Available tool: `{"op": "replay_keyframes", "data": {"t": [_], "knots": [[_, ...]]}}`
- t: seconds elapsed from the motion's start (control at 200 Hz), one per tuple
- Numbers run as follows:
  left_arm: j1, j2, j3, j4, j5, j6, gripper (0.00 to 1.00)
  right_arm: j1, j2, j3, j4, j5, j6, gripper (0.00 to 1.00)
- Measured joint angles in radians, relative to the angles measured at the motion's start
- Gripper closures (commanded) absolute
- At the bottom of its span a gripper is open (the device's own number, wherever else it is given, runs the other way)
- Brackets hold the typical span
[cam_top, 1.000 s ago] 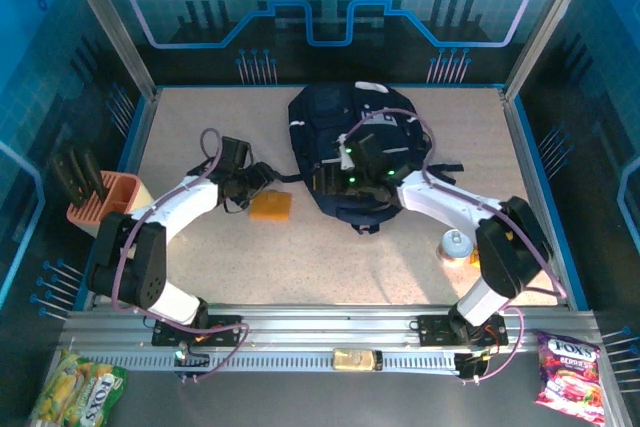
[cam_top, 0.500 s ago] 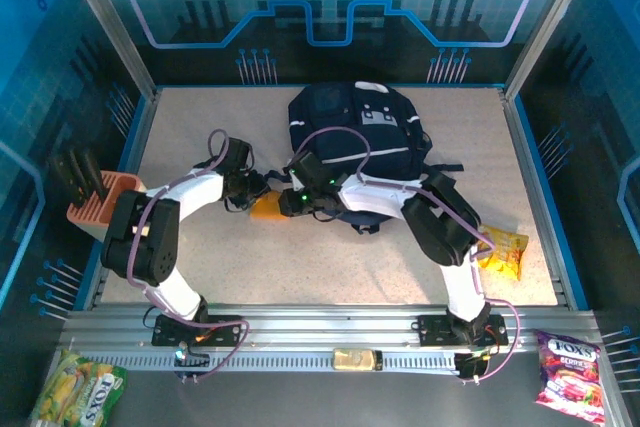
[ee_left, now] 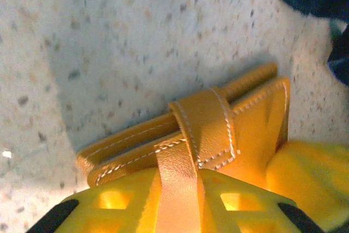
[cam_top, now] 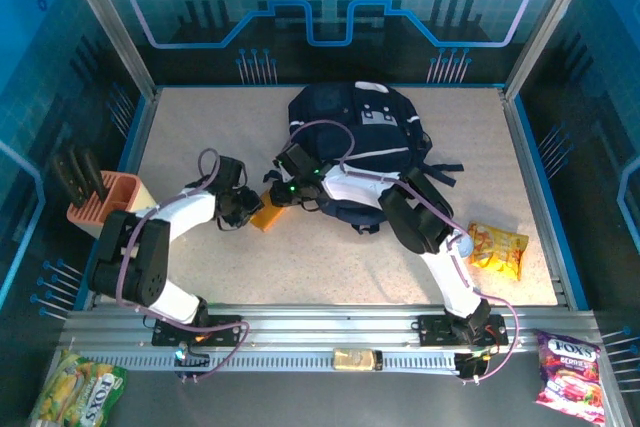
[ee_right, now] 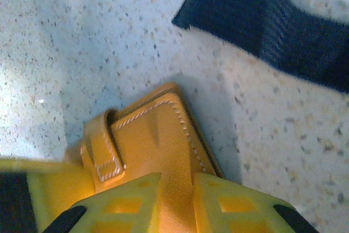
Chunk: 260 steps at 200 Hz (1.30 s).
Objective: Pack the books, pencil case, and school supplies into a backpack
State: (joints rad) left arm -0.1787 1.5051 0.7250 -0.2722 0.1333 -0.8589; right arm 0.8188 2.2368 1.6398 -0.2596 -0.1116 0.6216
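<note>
Two grippers clamp one orange-yellow pad [cam_top: 264, 217], left of centre on a speckled table [cam_top: 330, 272]. One pink rack [cam_top: 103, 199] holding dark pieces stands at far left. Next is the left gripper [cam_top: 249, 212], its yellow fingers [ee_left: 114, 203] closed on the pad. The left wrist view shows the pad's stitched strap [ee_left: 191, 135] running between them. On the pad's right side the right gripper [cam_top: 279, 194] is also shut on it, the cover pinched between its fingers [ee_right: 122, 200]. One dark navy backpack [cam_top: 365, 132] lies at upper centre, just right of the pad. One yellow snack packet [cam_top: 497, 249] lies at right. A second ago the pad lay flat on the table and the right gripper was over the backpack — now the pad looks narrower, tipped up. The packet, then hidden behind the right arm, has come into view.
</note>
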Motion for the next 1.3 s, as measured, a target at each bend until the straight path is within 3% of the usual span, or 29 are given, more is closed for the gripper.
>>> {"op": "replay_keyframes", "data": {"t": [0.2,0.365,0.53,0.795,1.3], "knots": [[-0.021,-0.047,-0.055,0.013,0.045,-0.041,0.78,-0.005,0.000,0.034,-0.033,-0.005,-0.019,0.68],[-0.021,-0.047,-0.061,0.015,0.047,-0.060,0.82,-0.027,-0.141,-0.135,-0.036,-0.024,0.027,0.59],[-0.021,-0.047,-0.064,0.016,0.044,-0.071,0.87,-0.034,-0.217,-0.215,-0.014,-0.051,0.122,0.59],[-0.021,-0.047,-0.067,0.014,0.036,-0.082,0.90,-0.032,-0.141,-0.216,0.022,-0.118,0.217,0.59],[-0.021,-0.047,-0.073,0.021,0.035,-0.085,0.94,-0.026,-0.048,-0.145,0.059,-0.220,0.258,0.63]]}}
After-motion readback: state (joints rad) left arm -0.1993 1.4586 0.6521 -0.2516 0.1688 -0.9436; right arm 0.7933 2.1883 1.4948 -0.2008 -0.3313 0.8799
